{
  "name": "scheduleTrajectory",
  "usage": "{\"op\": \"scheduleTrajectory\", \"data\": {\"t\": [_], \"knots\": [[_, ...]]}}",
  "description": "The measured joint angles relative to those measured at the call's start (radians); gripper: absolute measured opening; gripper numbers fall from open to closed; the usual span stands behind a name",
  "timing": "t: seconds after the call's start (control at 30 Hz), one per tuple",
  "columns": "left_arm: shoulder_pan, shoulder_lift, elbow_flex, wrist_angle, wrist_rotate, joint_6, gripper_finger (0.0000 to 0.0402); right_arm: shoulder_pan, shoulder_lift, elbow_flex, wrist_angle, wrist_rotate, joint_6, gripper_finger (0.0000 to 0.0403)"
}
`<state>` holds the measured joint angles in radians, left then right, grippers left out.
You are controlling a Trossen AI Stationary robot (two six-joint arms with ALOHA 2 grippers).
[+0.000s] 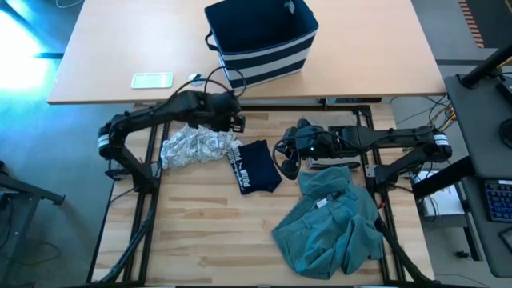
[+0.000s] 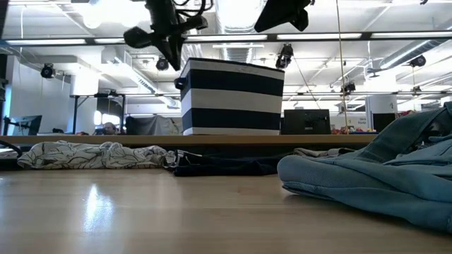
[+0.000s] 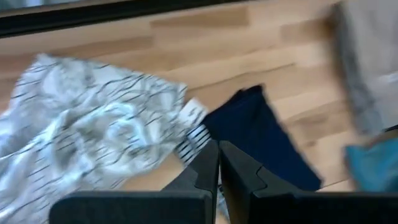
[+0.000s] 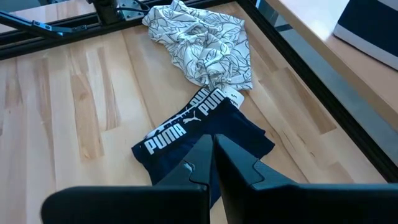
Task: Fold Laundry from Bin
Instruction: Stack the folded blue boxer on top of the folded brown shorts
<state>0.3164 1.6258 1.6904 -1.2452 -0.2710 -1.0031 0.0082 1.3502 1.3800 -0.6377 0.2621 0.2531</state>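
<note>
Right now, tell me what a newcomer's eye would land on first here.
The rumpled teal-green garment sprawls over the wooden table's near right part, the largest thing there. Toward the middle lie the dark navy garment with white print and, to its left, the grey-white patterned one. Behind them the striped navy bin stands on a second, paler table, while the shut left claw and right claw hover above the clothes.
</note>
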Motion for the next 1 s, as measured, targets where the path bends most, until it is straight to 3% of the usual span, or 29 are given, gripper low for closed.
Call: {"op": "scheduleTrajectory", "data": {"t": [0.23,1.0], "knots": [[0.000,0.089,0.149,-0.226,-0.010,-0.027,0.0000,0.000,0.000,0.000,0.000,0.000,0.000,0.0012],[-0.076,0.095,0.041,-0.270,0.061,-0.109,0.0000,0.000,0.000,0.000,0.000,0.000,0.000,0.0012]]}}
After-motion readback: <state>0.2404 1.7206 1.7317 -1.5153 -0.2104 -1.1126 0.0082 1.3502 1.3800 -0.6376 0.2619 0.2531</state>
